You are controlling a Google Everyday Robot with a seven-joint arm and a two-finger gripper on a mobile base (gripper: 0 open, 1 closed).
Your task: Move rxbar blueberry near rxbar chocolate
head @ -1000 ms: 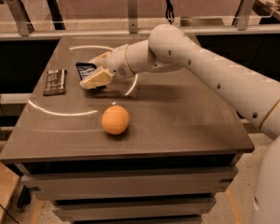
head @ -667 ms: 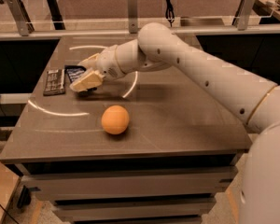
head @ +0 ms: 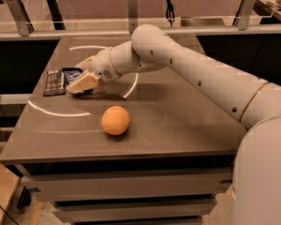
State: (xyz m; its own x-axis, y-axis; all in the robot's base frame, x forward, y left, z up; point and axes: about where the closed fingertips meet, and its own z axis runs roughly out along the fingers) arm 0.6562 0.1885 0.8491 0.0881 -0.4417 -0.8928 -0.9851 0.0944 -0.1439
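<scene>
The rxbar chocolate (head: pixel 54 82), a dark brown-black bar, lies flat near the table's left edge. The rxbar blueberry (head: pixel 71 73), a navy-blue bar, sits right beside it on its right, partly covered by my gripper. My gripper (head: pixel 81 77) is at the left part of the table, low over the surface, opening around the blueberry bar with one cream finger on each side of it. The white arm reaches in from the right.
An orange ball (head: pixel 115 120) rests on the table (head: pixel 178 121) in front of the gripper, toward the near edge. A rail with metal posts (head: pixel 132 6) runs behind the table. The table's left edge is close to the bars.
My gripper has moved left with the blueberry bar, bringing it right next to the chocolate bar and down to the table. The ball and the chocolate bar have not moved.
</scene>
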